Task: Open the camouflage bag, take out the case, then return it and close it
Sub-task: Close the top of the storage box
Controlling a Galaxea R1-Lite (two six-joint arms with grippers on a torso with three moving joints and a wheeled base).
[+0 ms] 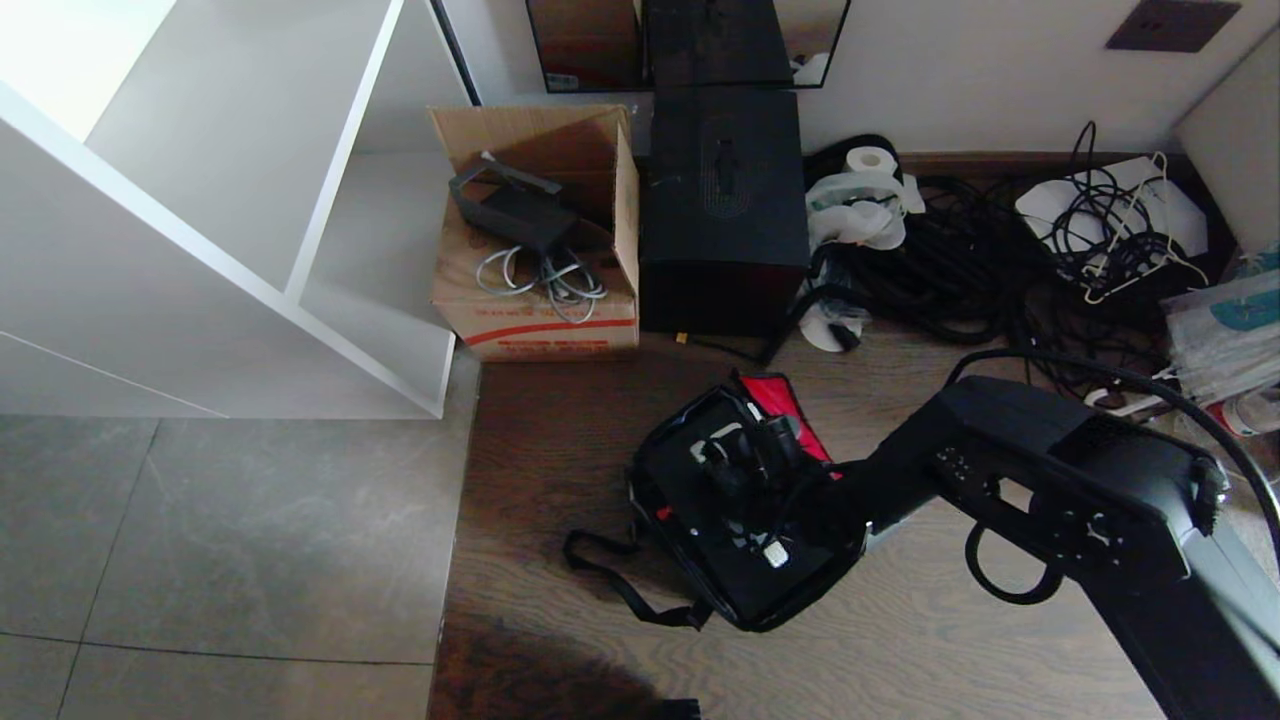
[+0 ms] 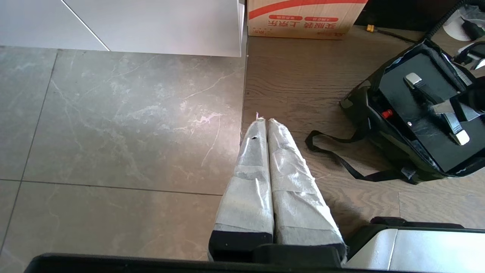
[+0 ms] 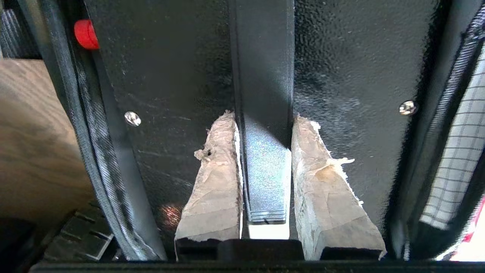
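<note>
Currently, your right tool (image 3: 263, 125) clamped on the case (image 3: 170, 76) strap handle (image 3: 263, 76) inside the open camouflage bag (image 1: 655, 455); left tool (image 2: 265, 123) closed, empty.

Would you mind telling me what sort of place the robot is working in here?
Probably a lived-in room's storage corner: white shelving, a cardboard carton and tangled black cables on the floor against the wall.

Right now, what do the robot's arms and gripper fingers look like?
The right arm is a chunky matte black housing with small screw holes and a black cable looping beneath it. The right gripper has two wedge-shaped fingers wrapped in frayed, brownish tape on a black base. The left gripper has the same shape, wrapped in cleaner whitish tape.
</note>
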